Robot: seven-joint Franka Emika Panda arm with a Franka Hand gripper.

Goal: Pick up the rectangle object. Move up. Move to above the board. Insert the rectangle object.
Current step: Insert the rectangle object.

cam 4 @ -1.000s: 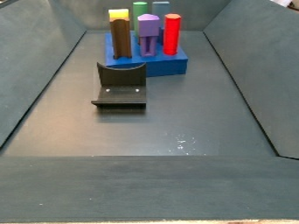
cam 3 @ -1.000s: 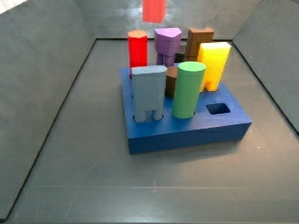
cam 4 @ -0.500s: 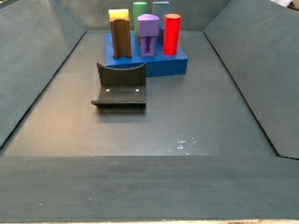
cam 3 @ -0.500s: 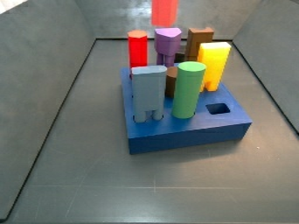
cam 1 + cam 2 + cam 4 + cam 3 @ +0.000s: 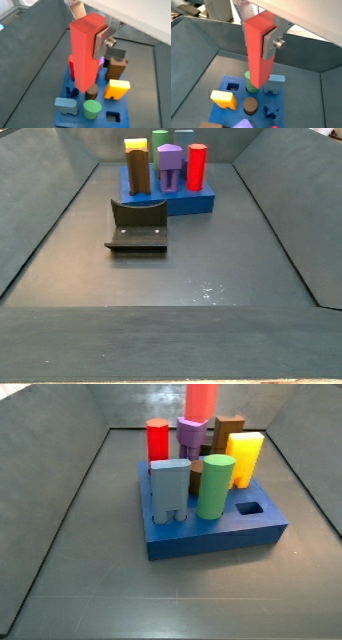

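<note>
The rectangle object, a slim salmon-red square bar, hangs upright with my gripper shut on its upper end; both wrist views show a silver finger plate pressed flat against its side. Below it lies the board, a thick blue block full of coloured pegs. An empty square hole sits near one corner. In a side view only the bar's lower end shows, above the board's far pegs and clear of them. The gripper itself is out of both side views.
The board carries red, purple, brown, yellow, green and grey-blue pegs. The fixture stands on the floor in front of the board. Grey sloped walls enclose the floor.
In the side view the bar's lower end has moved right along the upper edge, from beside the red peg to above the purple peg. The board and pegs have not moved.
</note>
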